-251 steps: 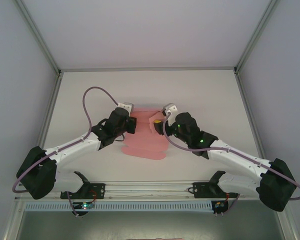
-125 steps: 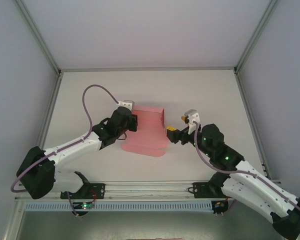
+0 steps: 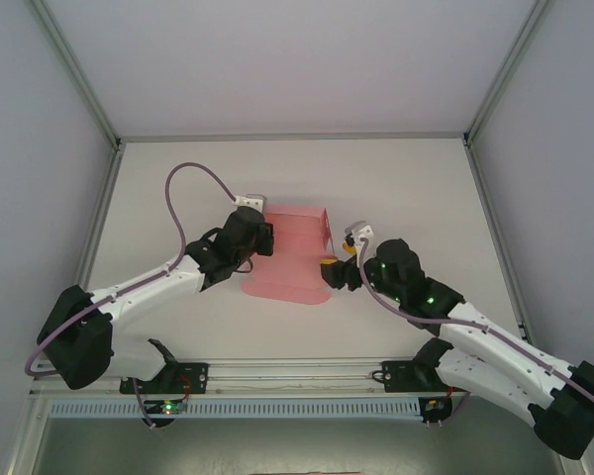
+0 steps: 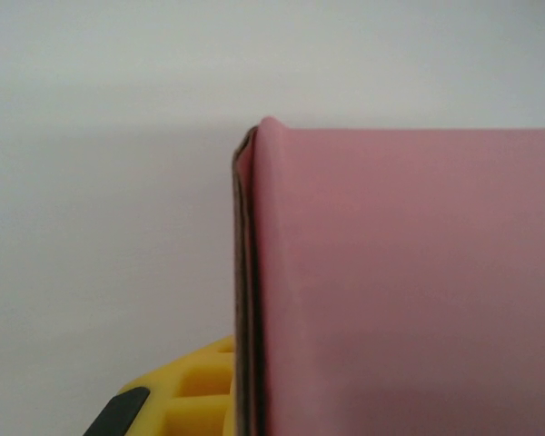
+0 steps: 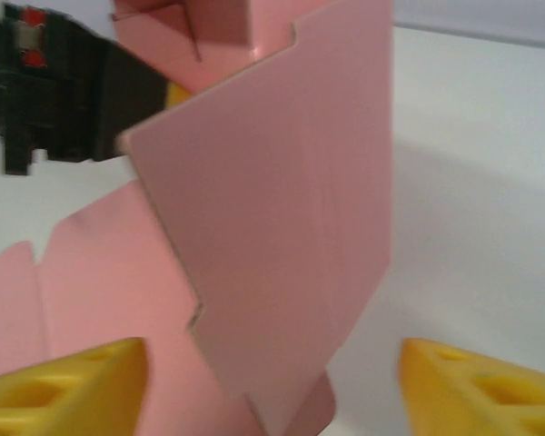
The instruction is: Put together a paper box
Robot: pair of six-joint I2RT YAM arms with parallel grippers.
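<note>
1. Since a second earlier, your right arm had swung off the paper box (image 3: 289,259), out to the right, and come back to its right edge. The left gripper (image 3: 261,237) had kept its place at the left edge.
2. Your left gripper's jaws were pressed together on the box's folded left edge, a yellow finger (image 4: 195,395) right against the pink card. I judged this an anchor, keeping the sheet from sliding while the other side was worked.
3. Your right gripper (image 3: 339,265) stood spread, its yellow fingers (image 5: 64,377) either side of an upright flap (image 5: 282,209) without pinching it. It looked lined up to fold or tuck that flap.
4. The box lay mid-table (image 3: 406,188) between the two grippers, its far wall raised and its near flaps flat.
5. As a container it was only half-formed and open on top, and I could see nothing in it.
</note>
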